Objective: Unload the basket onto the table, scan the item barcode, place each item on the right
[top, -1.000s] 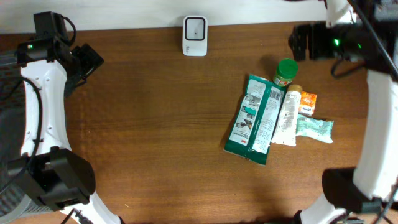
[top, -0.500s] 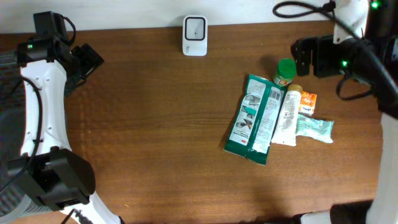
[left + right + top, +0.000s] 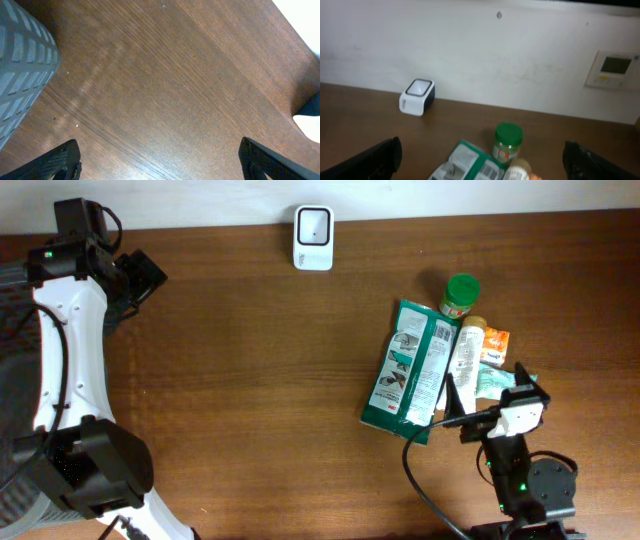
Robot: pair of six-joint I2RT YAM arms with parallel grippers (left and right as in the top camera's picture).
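I read both grippers as spread wide and holding nothing. The left gripper (image 3: 138, 278) hangs over the back-left part of the table (image 3: 250, 380). The right gripper (image 3: 487, 388) is over the near edge of the item cluster, where the green pouch (image 3: 410, 370), white tube (image 3: 463, 360), green-lidded jar (image 3: 460, 295), orange packet (image 3: 496, 343) and pale packet (image 3: 505, 383) lie together. The scanner (image 3: 313, 237) stands at the back edge, well apart.

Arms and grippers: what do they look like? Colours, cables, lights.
Left arm: white shells, black joints, one green light. Right arm: black joint housing with green lights, a white block, and a black cable looping beside it. The left gripper and right gripper are black, with ribbed fingers.
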